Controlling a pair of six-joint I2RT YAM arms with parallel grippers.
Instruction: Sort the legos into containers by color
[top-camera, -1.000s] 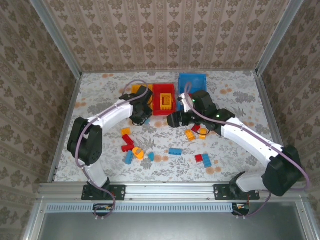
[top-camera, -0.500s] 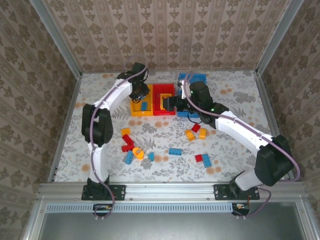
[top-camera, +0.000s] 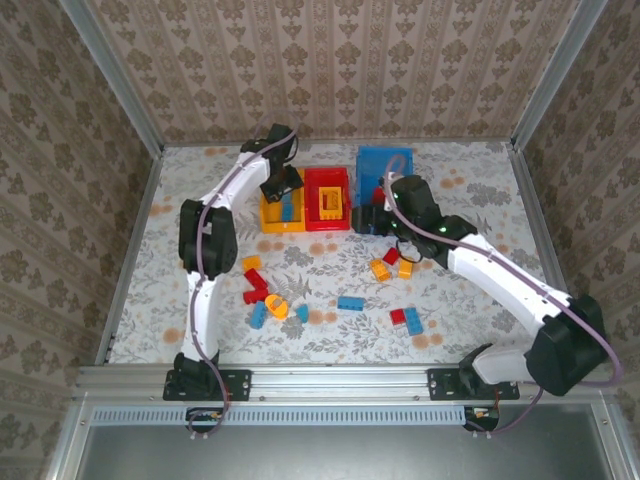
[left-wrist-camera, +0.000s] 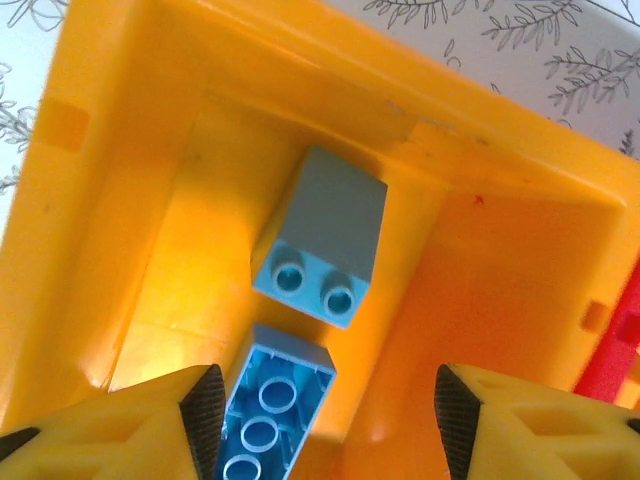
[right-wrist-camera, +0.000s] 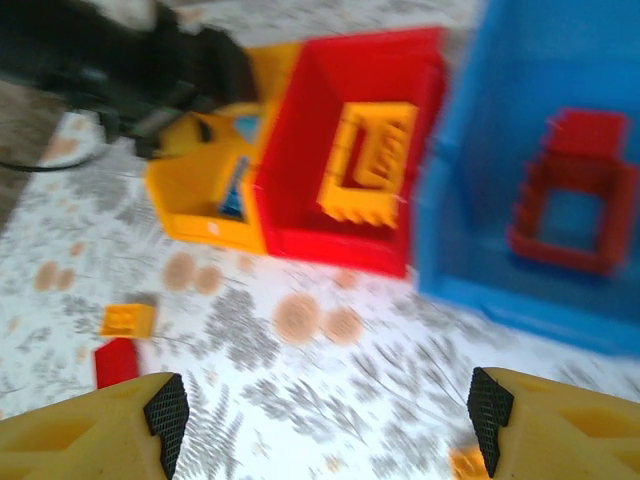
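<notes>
My left gripper (top-camera: 283, 186) hangs open over the small yellow container (top-camera: 270, 221). In the left wrist view its fingers (left-wrist-camera: 205, 412) stand wide apart inside the yellow container (left-wrist-camera: 130, 200), where two blue legos lie: one (left-wrist-camera: 322, 238) in the middle, one (left-wrist-camera: 268, 415) close to the left finger, neither gripped. My right gripper (top-camera: 362, 218) is open and empty above the table at the front left corner of the blue container. That red container holds a yellow frame lego (right-wrist-camera: 370, 165). The blue container (right-wrist-camera: 470, 255) holds a red frame lego (right-wrist-camera: 570, 200).
Loose legos lie on the flowered table in front of the containers: orange ones (top-camera: 380, 269) and a red one (top-camera: 392, 256) under the right arm, a blue one (top-camera: 350, 303) in the middle, red (top-camera: 255, 288), blue (top-camera: 257, 315) and orange (top-camera: 277, 307) ones at the left, a red-blue pair (top-camera: 406, 320) near front.
The left gripper moved over the yellow container and opened, dropping a blue lego into it. The right gripper drew back rightward from over the red container.
</notes>
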